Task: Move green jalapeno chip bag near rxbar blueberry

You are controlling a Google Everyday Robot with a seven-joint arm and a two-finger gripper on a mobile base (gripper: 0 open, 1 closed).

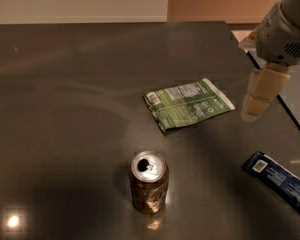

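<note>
The green jalapeno chip bag [188, 104] lies flat on the dark table [65, 84], right of centre, with its white nutrition label facing up. The rxbar blueberry [279, 181], a slim dark blue wrapper with a small white label square, lies at the front right near the table's edge. My gripper [254, 109] hangs from the grey arm at the right, pointing down. It is just right of the bag's right end, above the table, and holds nothing that I can see. It is well behind the bar.
A brown soda can [148, 182] with its top opened stands upright in front of the bag, left of the bar. The table's right edge [282, 104] runs diagonally just behind the gripper.
</note>
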